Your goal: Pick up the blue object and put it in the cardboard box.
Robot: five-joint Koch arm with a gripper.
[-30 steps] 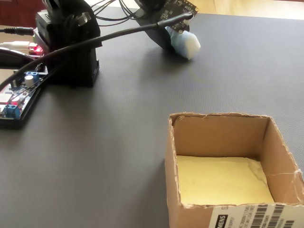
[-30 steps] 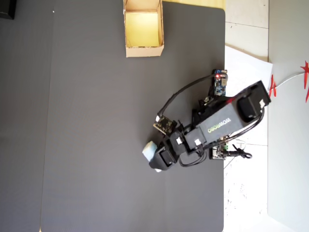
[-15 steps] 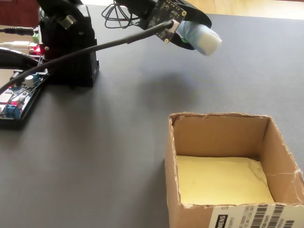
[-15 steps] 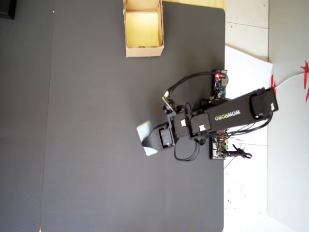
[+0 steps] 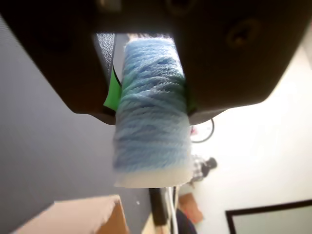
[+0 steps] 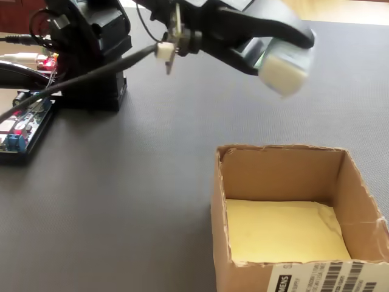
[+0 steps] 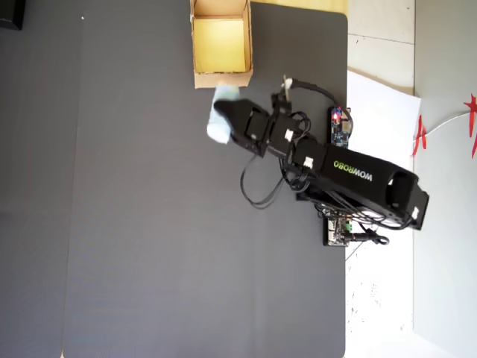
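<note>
The blue object (image 5: 152,126) is a pale blue yarn-wound roll with a whitish end, and my gripper (image 5: 148,105) is shut on it, black jaws pressing both its sides. In the fixed view the blue object (image 6: 283,72) hangs in the air in the gripper (image 6: 276,52), beyond the far wall of the cardboard box (image 6: 276,167). From overhead the blue object (image 7: 221,113) sits just below the cardboard box (image 7: 220,77), whose yellowish inside holds nothing. A tan corner of the cardboard box (image 5: 78,214) shows at the bottom of the wrist view.
The arm's base (image 6: 97,55) and circuit boards (image 6: 21,128) stand at the far left of the fixed view, with cables trailing. A dark grey mat (image 7: 149,224) covers the table; white sheets (image 7: 380,104) lie past its right edge in the overhead view.
</note>
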